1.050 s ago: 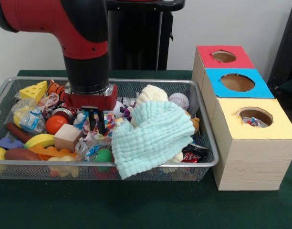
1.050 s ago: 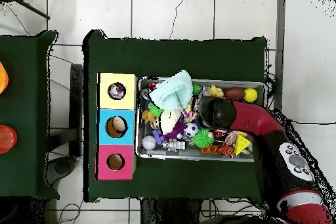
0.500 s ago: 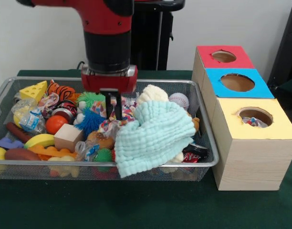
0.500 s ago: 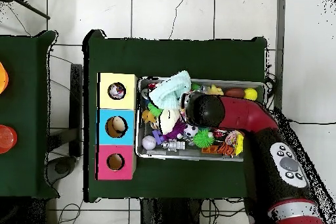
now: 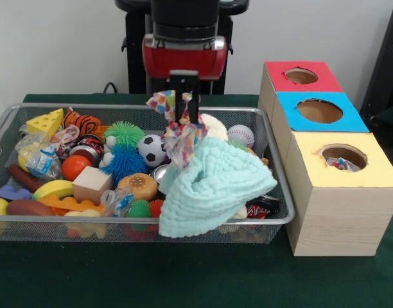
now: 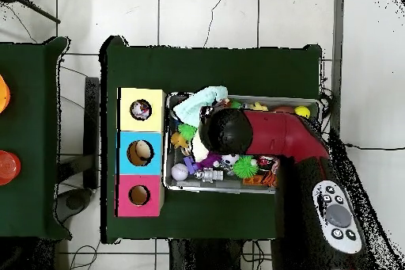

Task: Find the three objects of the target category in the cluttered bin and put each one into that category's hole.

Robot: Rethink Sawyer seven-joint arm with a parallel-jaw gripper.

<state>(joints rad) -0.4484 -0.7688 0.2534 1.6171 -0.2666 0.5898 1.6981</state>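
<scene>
- The fingers [image 5: 184,96] are closed on a patterned plastic wrapper, pinching it near its top, so that it hangs just below them, lifted above the clutter in the wire bin [image 5: 278,192].
- Directly under the dangling wrapper lies a pale green washcloth [image 5: 209,183]. The two appear to touch at the patterned wrapper's lower end, though I cannot tell whether it is snagged or only brushing.
- Judged step: one item is picked out and raised, and carrying it to a hole comes next.
- The yellow box [image 5: 341,192] stands to one side of the fingers, beyond the bin's end wall. Its hole [image 5: 344,156] already shows something colourful inside, so it is probably the target.
- The next move calls for lifting enough that the hanging tail clears the washcloth and the bin rim, then travelling sideways until the fingers are above that hole, and opening there.
- A limp wrapper may drape over the hole's edge rather than drop through.
- The overhead view hides the fingers under the arm [image 6: 269,136].
</scene>
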